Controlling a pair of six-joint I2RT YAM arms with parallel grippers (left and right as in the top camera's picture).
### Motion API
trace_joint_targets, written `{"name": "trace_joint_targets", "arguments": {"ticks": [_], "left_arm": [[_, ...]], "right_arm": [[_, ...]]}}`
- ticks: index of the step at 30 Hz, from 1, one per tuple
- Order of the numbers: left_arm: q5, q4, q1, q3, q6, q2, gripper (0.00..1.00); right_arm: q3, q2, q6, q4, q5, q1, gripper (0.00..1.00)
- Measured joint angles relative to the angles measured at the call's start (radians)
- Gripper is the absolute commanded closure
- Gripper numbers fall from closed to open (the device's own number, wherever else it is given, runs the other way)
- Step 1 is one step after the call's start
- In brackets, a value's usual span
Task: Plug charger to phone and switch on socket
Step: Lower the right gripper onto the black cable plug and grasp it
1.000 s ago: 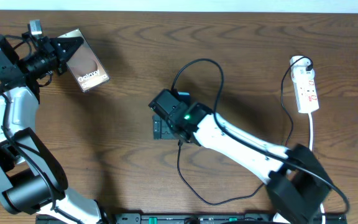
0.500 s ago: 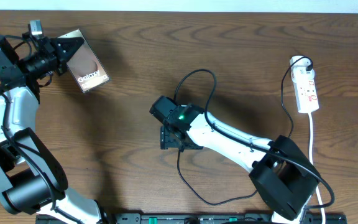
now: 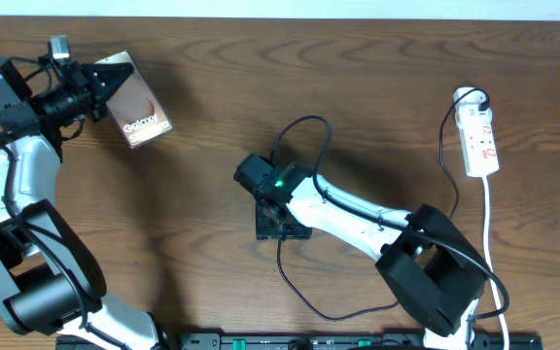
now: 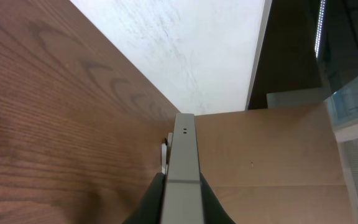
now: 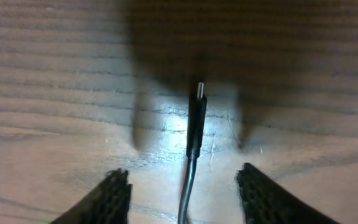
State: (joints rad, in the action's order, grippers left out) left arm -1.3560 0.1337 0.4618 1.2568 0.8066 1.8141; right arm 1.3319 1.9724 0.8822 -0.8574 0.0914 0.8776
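Note:
The brown phone with "Galaxy" lettering is held up above the table's far left, and my left gripper is shut on its near end. The left wrist view shows the phone edge-on between the jaws. The black charger cable loops across the middle and runs to a white plug on the white power strip at the far right. My right gripper is open above the table. The cable's small plug tip lies on the wood between its open fingers.
The power strip's white cord runs along the right edge toward the front. More of the black cable curves near the front edge. A pale wall and a cardboard-coloured panel stand beyond the table's far edge.
My right gripper has moved toward the front of the table, and the cable loop behind it has narrowed. The left gripper and phone have not moved.

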Motion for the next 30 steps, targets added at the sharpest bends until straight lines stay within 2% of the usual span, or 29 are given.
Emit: {"name": "trace_joint_targets", "arguments": {"ticks": [7, 15, 30], "left_arm": [[0.0, 0.0, 0.0, 0.0, 0.0, 0.0, 0.93], [0.0, 0.0, 0.0, 0.0, 0.0, 0.0, 0.93], [0.0, 0.0, 0.0, 0.0, 0.0, 0.0, 0.93]], "right_arm": [[0.0, 0.015, -0.002, -0.003, 0.019, 0.0, 0.54], [0.002, 0.044, -0.002, -0.006, 0.068, -0.016, 0.53], [0.002, 0.044, 0.002, 0.02, 0.065, -0.051, 0.59]]}}
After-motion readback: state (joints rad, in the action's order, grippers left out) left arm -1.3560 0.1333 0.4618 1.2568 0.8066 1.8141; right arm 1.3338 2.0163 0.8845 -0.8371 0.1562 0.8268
